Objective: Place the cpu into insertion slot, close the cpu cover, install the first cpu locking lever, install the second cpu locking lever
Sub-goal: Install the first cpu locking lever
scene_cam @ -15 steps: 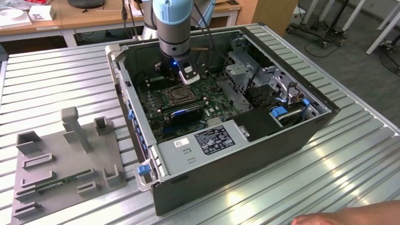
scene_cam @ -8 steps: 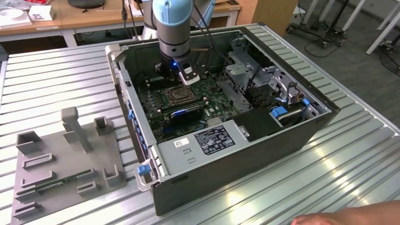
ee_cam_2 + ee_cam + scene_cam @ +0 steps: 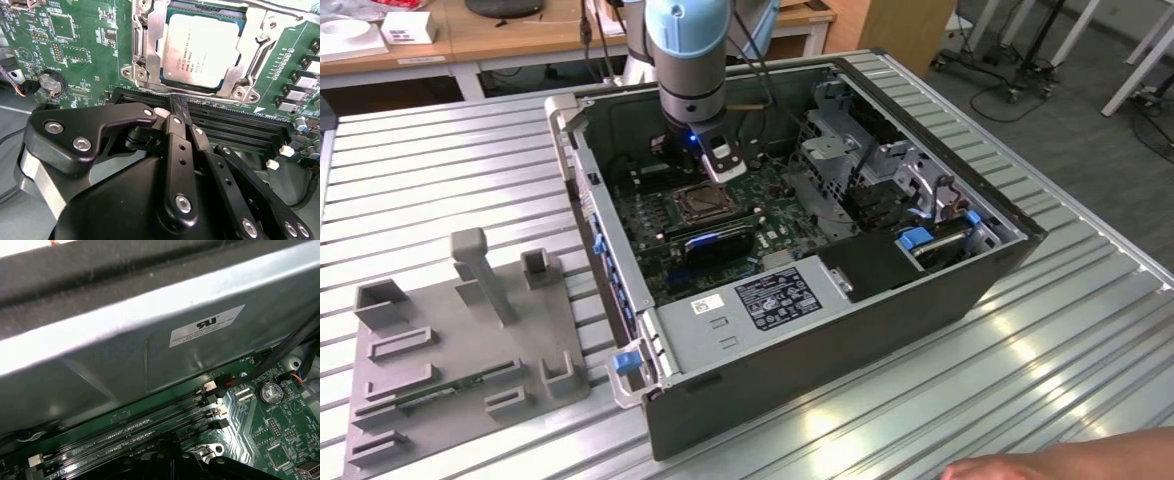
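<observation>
Where the green board (image 3: 75, 55) meets its black memory slots (image 3: 240, 125), the gripper (image 3: 172, 114) hangs with its fingers pressed together, clasping nothing, just beside the socket. Faintly printed on its grey lid, the cpu (image 3: 200, 47) lies in the insertion slot (image 3: 145, 75) near the board's middle, the cpu cover (image 3: 150, 30) folded flat around it. White printed stickers (image 3: 207, 327) mark the case wall (image 3: 100, 365) and the power supply (image 3: 734, 330).

fingers (image 3: 176, 145): black | cpu (image 3: 201, 50) just past the fingers: dull silver-grey | cpu cover (image 3: 149, 42) around it: shiny silver | circuit board (image 3: 75, 45): green | memory slots (image 3: 235, 125) by the fingers: black | arm (image 3: 683, 30): light blue | tabletop (image 3: 440, 170): silver with long stripes
</observation>
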### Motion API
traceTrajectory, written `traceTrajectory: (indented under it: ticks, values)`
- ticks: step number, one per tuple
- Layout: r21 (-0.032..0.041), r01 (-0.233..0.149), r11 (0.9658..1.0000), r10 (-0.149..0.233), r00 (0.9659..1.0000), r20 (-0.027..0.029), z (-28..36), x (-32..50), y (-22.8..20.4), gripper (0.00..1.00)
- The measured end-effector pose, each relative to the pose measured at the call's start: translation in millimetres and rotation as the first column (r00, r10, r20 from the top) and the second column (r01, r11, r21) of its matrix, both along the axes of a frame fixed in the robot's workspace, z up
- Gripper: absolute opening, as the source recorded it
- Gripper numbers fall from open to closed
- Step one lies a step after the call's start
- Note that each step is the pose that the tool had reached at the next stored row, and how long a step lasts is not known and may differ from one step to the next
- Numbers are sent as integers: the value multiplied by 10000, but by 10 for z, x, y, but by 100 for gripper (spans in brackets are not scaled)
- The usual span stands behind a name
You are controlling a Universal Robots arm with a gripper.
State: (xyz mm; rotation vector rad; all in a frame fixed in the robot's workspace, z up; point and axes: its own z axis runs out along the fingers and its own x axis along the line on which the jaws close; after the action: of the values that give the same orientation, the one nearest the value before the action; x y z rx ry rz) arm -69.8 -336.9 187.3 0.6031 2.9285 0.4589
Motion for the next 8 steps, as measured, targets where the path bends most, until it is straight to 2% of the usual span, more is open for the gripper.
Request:
traceTrajectory:
  ticks: [8]
  values:
    - [1, -1, 10000, 1, 10000, 8, -3, 1, 0, 11]
